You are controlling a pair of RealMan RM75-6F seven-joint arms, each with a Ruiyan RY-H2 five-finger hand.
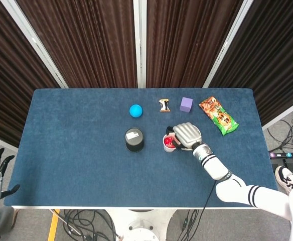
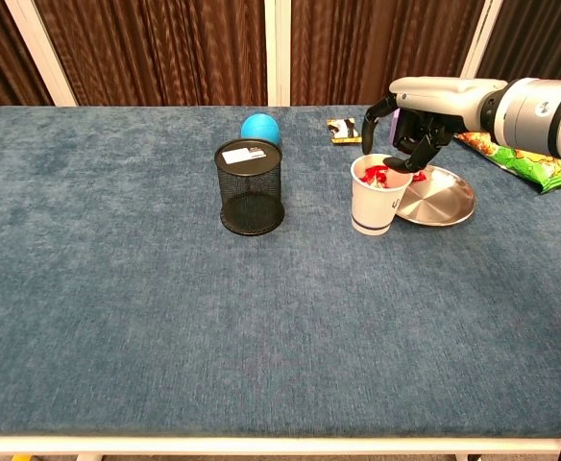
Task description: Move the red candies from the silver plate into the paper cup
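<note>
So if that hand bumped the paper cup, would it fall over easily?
Probably fairly easily. The paper cup looks thin and light, taller than wide, with a base narrower than its rim, so a sideways nudge from the right hand could tip or slide it. The red candies inside likely add little weight.

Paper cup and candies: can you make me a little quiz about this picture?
1. True or false: the right robot hand is over the paper cup.
2. What sits right beside the cup? A) a silver plate B) a green bowl C) a wooden box
3. Fill in: the blue ball is behind the black mesh ____.

Key: 1 true; 2 A; 3 pot. The cup already has red candies in it, and one more red candy shows by the plate's edge, next to the robot hand's fingers.
</note>
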